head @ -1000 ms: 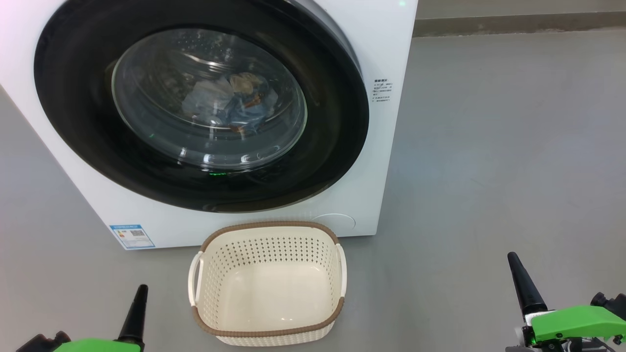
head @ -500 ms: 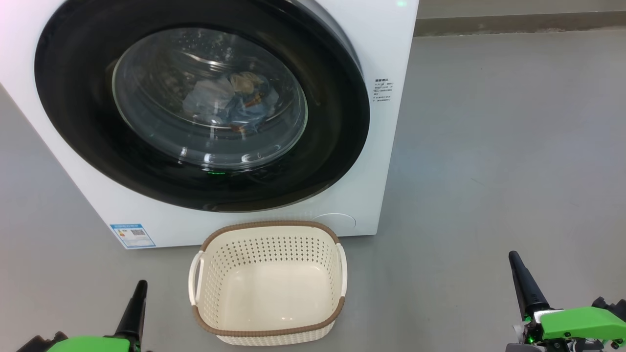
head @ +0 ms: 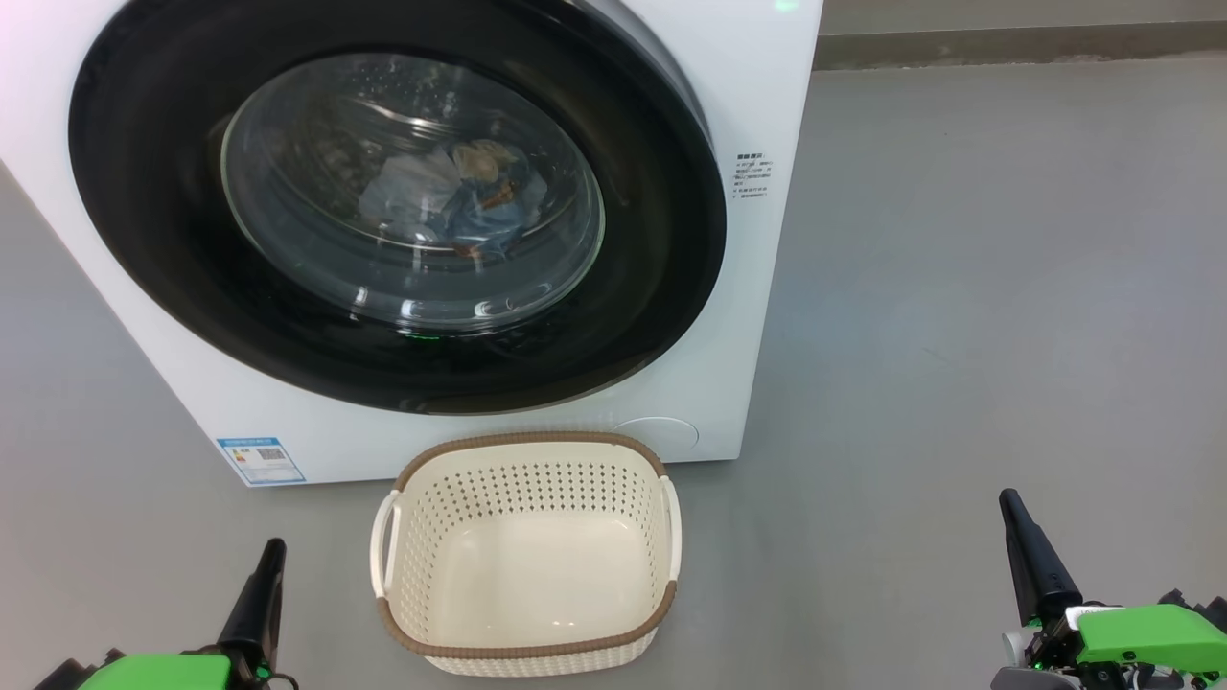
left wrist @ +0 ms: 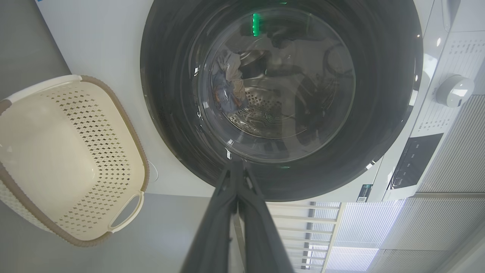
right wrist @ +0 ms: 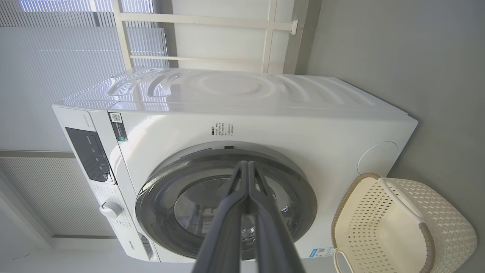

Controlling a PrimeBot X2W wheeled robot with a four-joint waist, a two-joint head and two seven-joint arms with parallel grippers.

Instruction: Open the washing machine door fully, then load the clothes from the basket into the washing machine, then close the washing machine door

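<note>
The white washing machine (head: 757, 96) stands ahead, and its glossy black washing machine door (head: 144, 192) lies closed against the front. Through the glass, the light blue and pale clothes (head: 460, 196) lie inside the drum. The cream basket (head: 527, 441) sits on the floor just before the machine with nothing in it. My left gripper (head: 264, 575) is shut, low and left of the basket. My right gripper (head: 1016, 527) is shut too, far to the basket's right. In the wrist views the closed fingers (left wrist: 227, 197) (right wrist: 235, 204) point at the door (left wrist: 170, 76) (right wrist: 159, 197).
Grey floor (head: 959, 287) spreads wide to the right of the machine. A dark baseboard (head: 1007, 43) runs along the far wall. The machine's knob (left wrist: 452, 90) and dark control panel (right wrist: 89, 153) sit at its top front. White blinds and a pale frame stand behind it.
Both green wrists have turned slightly, fingers still shut. The door, clothes and basket have not moved.
</note>
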